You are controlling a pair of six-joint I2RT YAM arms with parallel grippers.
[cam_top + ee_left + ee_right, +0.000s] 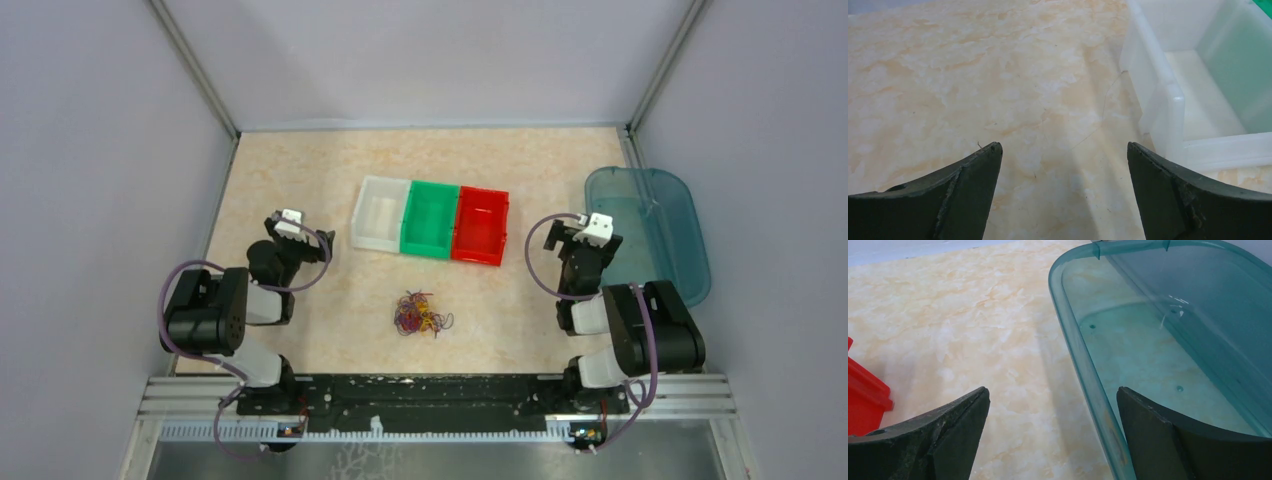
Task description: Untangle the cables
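A pale marbled table seen from above, walled by plain grey panels, with two black robot arms mounted at its near edge

The cables lie in one small tangled clump of red, yellow-orange and dark strands on the bare table, close to the near edge and about midway between the two arms. Neither arm touches them.

Behind the clump, around the middle of the table, three open bins stand in a touching row: a white bin on the left, a green bin in the centre and a red bin on the right. A clear teal tray rests along the right edge of the table.

The left gripper hovers above the bare table just to the left of the white bin, its two dark fingers spread wide with nothing between them. Its wrist camera shows the near left corner of the white bin just ahead of one fingertip.

The right gripper hangs between the red bin and the teal tray, its fingers also spread wide and holding nothing. Its wrist camera shows the tray's rim running just ahead of one finger and a corner of the red bin at the far left
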